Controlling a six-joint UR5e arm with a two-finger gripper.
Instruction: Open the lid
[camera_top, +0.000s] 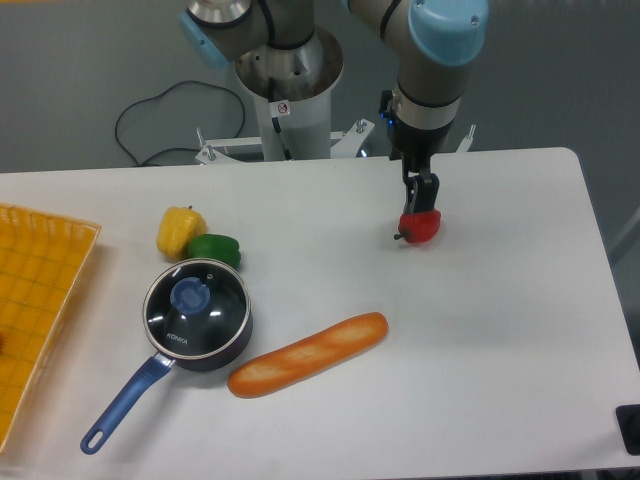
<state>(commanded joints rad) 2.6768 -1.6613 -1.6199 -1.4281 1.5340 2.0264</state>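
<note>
Whether the pincer (421, 205) tips grip the red pepper (420, 227) cannot be told. The yellow tray (40, 300) at nine o'clock is cut by the left edge. The small white lettering on the lid (195, 307) is barely legible. The saucepan (200, 345) inside stays hidden. A dark thing (630, 428) at four o'clock is cropped.

You have three peppers on the table (500, 330): one yellow pepper (178, 229), one green pepper (215, 248) and one red pepper (420, 227). You also have one saucepan (150, 375), one lid (195, 308), one loaf of bread (307, 354) and one yellow tray (35, 300). There is one robot arm (430, 60) with one gripper (422, 200).
</note>
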